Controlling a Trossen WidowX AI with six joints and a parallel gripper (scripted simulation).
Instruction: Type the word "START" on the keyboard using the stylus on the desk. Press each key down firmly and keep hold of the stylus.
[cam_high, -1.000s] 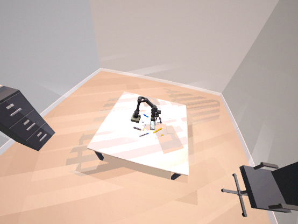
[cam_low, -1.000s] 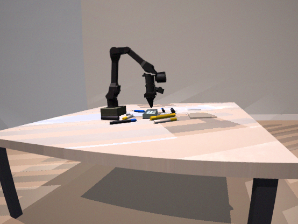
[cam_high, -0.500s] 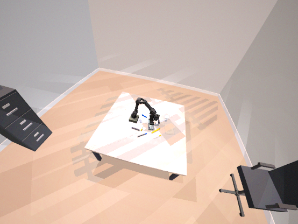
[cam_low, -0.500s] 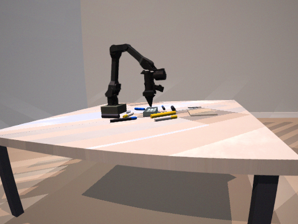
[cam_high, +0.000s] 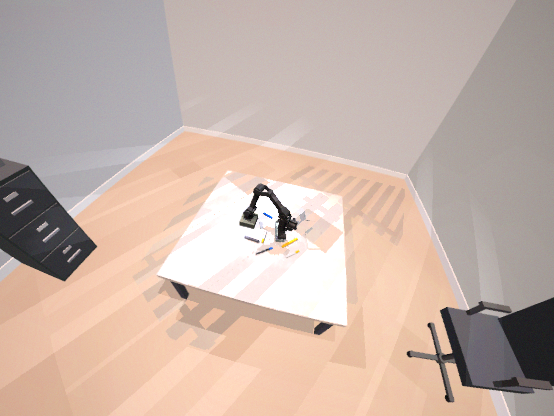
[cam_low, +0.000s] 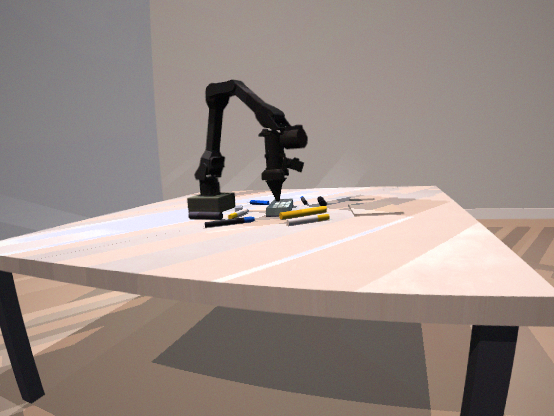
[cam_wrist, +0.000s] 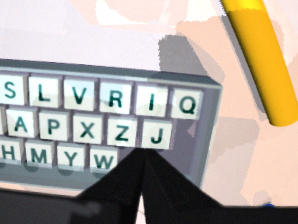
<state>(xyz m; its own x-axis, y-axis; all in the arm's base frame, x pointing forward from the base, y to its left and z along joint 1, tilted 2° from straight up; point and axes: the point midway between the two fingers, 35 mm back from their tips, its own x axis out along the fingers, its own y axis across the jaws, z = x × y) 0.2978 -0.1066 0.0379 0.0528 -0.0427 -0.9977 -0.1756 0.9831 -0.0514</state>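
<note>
Nearest on the table: a loose row of pen-like things, a black one with a blue tip, a grey one with a yellow end and a thick yellow one. All lie flat. Which is the stylus, cannot tell; none is in the gripper. Just behind them is the small keyboard, with the yellow one beside its end. The gripper points straight down over the keyboard, clenched to a point with nothing between the fingers. In the wrist view its tips sit at the keyboard's near edge, by W and Z; S, R and A show, T does not. Farther back lie a blue pen and the arm base. Judgement: the stylus is not yet picked up and no key looks pressed, so the whole word is left.
</note>
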